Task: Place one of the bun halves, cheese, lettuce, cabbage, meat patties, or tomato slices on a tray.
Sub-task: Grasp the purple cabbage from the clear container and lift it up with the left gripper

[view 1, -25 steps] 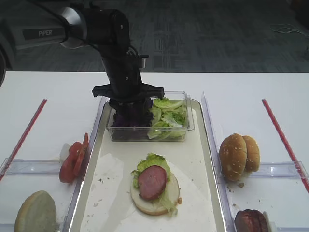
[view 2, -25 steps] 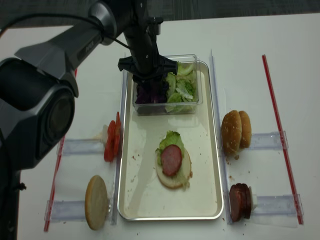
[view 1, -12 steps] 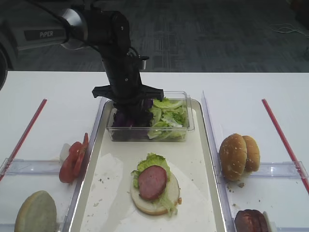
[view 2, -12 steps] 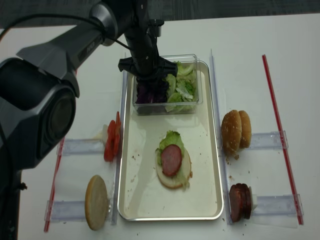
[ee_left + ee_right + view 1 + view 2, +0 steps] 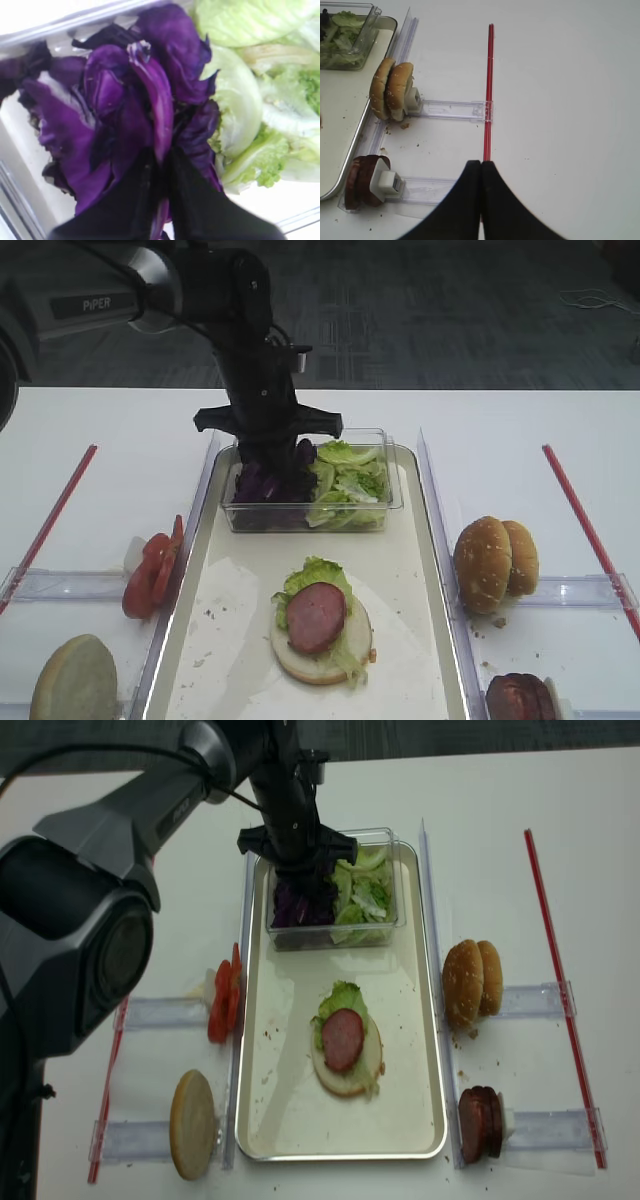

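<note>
Far left of the tray [image 5: 190, 640], the left tool [image 5: 161, 165] is pinched closed on a purple cabbage [image 5: 150, 95] strip inside the clear box [image 5: 385, 502], beside the lettuce [image 5: 350, 480]. Neighbouring shreds cling to it, so lifting may drag out a clump or let the strip slip free. On the right desk [image 5: 570, 75], the right tool [image 5: 481, 172] is closed, empty.

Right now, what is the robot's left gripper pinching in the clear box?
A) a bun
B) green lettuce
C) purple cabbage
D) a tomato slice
C: in the left wrist view the left gripper is shut on a strip of purple cabbage, while the green lettuce lies beside it, not gripped.
</note>
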Controlling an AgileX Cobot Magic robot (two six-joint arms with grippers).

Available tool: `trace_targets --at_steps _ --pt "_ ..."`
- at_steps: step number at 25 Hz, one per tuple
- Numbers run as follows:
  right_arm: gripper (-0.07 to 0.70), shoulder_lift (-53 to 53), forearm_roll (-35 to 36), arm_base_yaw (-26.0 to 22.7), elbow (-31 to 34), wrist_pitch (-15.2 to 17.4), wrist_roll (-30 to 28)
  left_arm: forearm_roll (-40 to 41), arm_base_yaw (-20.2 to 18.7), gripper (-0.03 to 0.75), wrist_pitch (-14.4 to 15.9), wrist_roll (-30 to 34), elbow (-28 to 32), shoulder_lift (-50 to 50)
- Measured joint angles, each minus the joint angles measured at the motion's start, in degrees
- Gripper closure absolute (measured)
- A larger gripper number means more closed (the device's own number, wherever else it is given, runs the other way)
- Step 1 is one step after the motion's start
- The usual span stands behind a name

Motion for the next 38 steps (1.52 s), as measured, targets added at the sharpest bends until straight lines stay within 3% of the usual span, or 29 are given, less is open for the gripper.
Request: trace_targets --at_steps 24,38 --pt "0.607 0.0 0.0 0.0 0.0 0.0 0.0 -1.31 -1.11 0.669 0.37 0.0 -1.38 -4.29" --pt "0.607 0.0 0.0 0.0 0.0 0.0 0.0 -1.34 -6.05 0.669 0.61 0.0 14.23 -16.61"
